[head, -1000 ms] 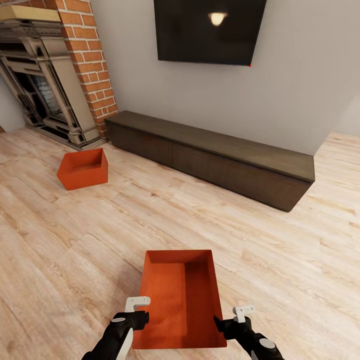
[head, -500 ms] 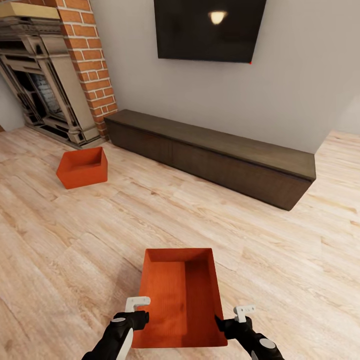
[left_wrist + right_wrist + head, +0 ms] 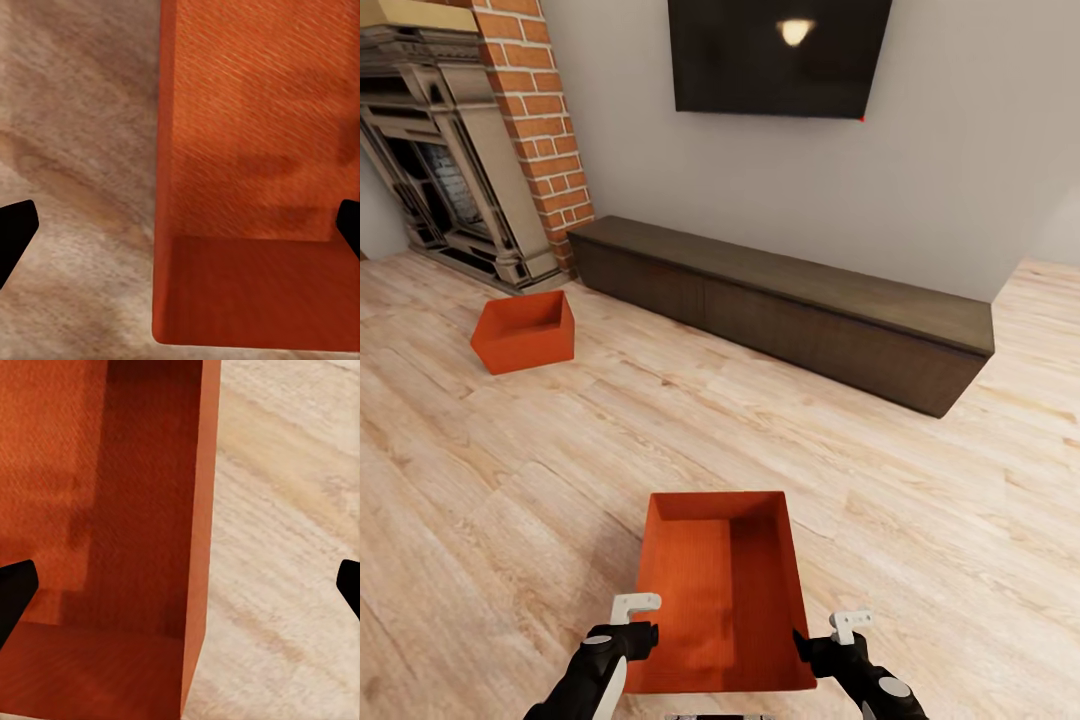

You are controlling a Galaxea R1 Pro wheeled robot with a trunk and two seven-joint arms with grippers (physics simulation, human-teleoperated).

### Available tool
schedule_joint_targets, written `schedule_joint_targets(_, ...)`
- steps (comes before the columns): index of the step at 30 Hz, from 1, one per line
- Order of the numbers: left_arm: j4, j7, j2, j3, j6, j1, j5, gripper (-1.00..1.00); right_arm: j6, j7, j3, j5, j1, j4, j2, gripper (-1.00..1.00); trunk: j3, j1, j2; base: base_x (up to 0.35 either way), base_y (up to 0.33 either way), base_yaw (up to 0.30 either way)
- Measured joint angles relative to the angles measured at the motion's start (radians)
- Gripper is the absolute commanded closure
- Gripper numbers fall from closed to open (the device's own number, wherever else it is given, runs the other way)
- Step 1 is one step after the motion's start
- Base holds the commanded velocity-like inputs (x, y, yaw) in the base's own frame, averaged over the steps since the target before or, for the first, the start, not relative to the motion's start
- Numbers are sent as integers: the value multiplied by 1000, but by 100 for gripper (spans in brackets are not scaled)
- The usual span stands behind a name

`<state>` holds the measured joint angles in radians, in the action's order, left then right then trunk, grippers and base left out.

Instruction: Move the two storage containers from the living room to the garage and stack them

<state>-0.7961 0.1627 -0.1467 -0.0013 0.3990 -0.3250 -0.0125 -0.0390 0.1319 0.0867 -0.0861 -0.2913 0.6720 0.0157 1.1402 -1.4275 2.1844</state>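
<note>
One orange-red storage container sits on the light wood living room floor right in front of me, open side up and empty. My left gripper is at its left wall and my right gripper at its right wall. In the left wrist view the open left gripper straddles the container's thin wall, one finger outside and one inside. The open right gripper straddles the opposite wall of the container the same way. A second container rests on the floor at the far left.
A long dark low cabinet runs along the grey wall, with a TV above it. A brick column and fireplace stand at the back left, close behind the far container. Wood floor stretches between the two containers.
The whole head view has shifted slightly, so the camera has moved. Both grippers hold the same places at the near container's walls.
</note>
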Motion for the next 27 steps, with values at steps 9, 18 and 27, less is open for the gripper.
schedule_joint_targets(9, 0, 0, 0, 0, -2, 0, 0, -100, -1, 0, 1, 0, 0, 0, 0, -100, 28, -35, 63, 0, 0, 0)
schedule_joint_targets(18, 0, 0, 0, 0, -3, 0, -1, -100, -1, 0, 2, 0, 0, 0, 0, -100, 56, -69, 126, 0, 0, 0)
schedule_joint_targets(27, 0, 0, 1, 0, -3, 0, 0, -100, -1, -1, 2, 3, 0, 0, 0, -100, 56, -69, 126, 0, 0, 0)
